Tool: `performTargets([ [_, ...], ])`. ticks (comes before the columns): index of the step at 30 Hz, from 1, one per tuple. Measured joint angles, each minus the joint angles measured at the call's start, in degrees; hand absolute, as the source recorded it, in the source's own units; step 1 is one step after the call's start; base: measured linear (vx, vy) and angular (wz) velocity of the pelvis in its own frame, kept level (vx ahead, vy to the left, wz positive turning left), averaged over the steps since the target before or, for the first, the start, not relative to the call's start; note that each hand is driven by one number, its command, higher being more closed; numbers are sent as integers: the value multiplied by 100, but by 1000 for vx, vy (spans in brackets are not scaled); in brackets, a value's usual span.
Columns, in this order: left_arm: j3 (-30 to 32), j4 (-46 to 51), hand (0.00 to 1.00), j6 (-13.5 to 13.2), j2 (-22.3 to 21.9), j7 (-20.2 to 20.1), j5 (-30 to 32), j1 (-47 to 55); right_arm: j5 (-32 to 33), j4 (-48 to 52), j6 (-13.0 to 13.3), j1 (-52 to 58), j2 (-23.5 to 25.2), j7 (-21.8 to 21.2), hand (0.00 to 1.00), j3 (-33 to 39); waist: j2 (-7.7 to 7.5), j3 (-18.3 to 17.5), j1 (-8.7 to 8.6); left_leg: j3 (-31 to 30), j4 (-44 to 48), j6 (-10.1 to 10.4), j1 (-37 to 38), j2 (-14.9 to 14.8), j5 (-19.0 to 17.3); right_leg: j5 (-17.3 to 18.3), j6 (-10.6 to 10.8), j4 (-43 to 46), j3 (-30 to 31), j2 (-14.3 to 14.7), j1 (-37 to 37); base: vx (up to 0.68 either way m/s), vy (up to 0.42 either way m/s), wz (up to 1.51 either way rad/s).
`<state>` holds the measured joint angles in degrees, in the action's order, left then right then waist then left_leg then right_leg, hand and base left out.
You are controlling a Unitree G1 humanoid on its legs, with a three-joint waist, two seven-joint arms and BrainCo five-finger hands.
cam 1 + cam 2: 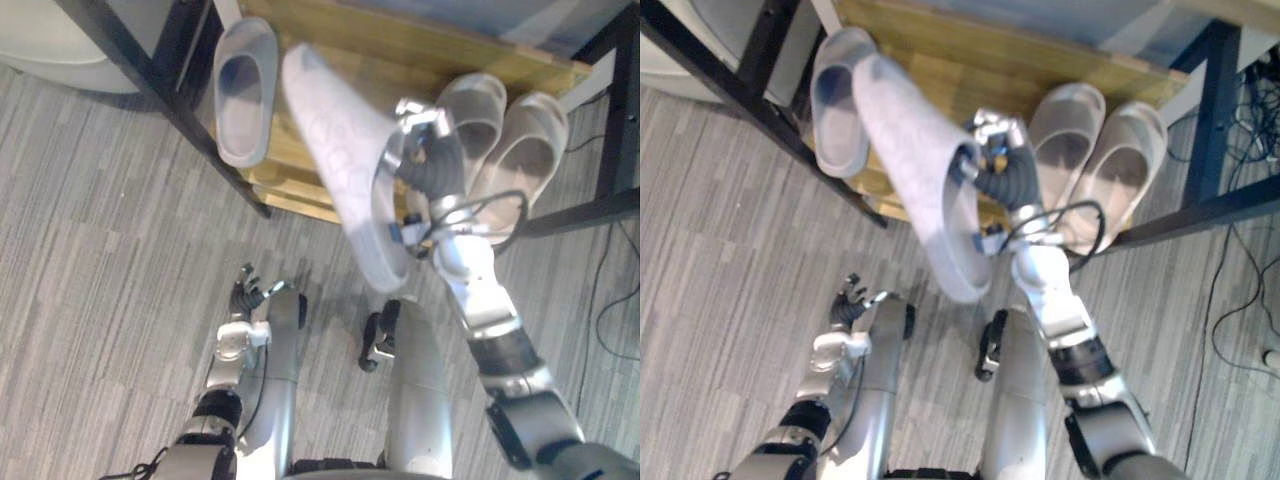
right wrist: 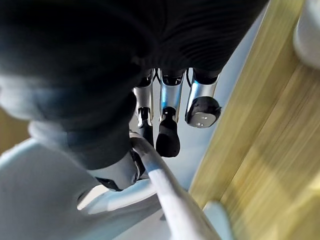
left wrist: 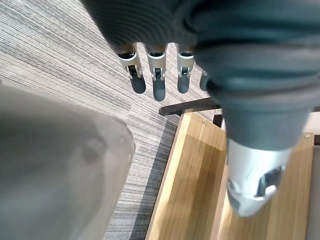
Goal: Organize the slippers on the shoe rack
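Note:
My right hand (image 1: 432,168) is shut on the rim of a pale grey slipper (image 1: 345,160). The slipper is lifted above the front of the wooden shelf (image 1: 400,55), side towards me and toe pointing to the far left. In the right wrist view the fingers (image 2: 167,135) and thumb pinch the slipper's edge (image 2: 165,195). A matching grey slipper (image 1: 245,90) lies on the shelf's left end, partly over the front edge. A lighter pair (image 1: 475,115) (image 1: 530,150) sits at the right end. My left hand (image 1: 246,295) hangs low over the carpet, open and holding nothing.
The rack's black metal legs stand at the left (image 1: 150,75) and right (image 1: 622,110) of the shelf. A pale rounded object (image 1: 60,45) sits on the floor behind the left leg. Black cables (image 1: 1240,290) trail on the grey carpet at the right.

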<state>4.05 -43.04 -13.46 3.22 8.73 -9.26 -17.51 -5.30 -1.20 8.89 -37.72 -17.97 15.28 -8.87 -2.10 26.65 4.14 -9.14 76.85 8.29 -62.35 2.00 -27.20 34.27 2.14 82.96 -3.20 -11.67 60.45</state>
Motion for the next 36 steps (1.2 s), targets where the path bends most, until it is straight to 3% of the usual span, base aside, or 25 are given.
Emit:
performTargets([
  [8, 300, -265, 0, 42, 85, 202, -210, -145, -148, -1309, -237, -1230, 114, 819, 100, 712, 15, -8, 193, -62, 272, 7, -538, -43, -1, 89, -84, 286, -112, -9, 439, 24, -34, 8],
  [13, 387, -752, 0, 218, 166, 355, -214, 139, -83, -2040, -256, -1841, 244, 952, 100, 831, 24, -22, 233, -101, 294, 18, -715, -65, 6, 86, -121, 293, -166, -2, 591, 3, -6, 1],
  [23, 331, -1035, 0, 237, 176, 377, -227, 162, 100, -3176, -261, -2542, 280, 950, 100, 809, 62, -185, 285, -137, 338, 38, -987, -67, 17, 71, -168, 307, -228, -29, 807, 0, 0, 0],
  [24, 322, -1074, 0, 236, 176, 405, -233, 161, 99, -3265, -261, -2578, 288, 950, 0, 799, 67, -233, 286, -143, 334, 38, -997, -67, 17, 79, -183, 307, -243, -39, 809, 0, 0, 0],
  [36, 165, -1231, 0, 237, 144, 553, -451, 174, 211, -3852, -326, -2741, 713, 1073, 0, 809, 88, -596, 356, -177, 225, 128, -993, -52, 67, 103, -237, 283, -300, -74, 808, 8, -10, 3],
])
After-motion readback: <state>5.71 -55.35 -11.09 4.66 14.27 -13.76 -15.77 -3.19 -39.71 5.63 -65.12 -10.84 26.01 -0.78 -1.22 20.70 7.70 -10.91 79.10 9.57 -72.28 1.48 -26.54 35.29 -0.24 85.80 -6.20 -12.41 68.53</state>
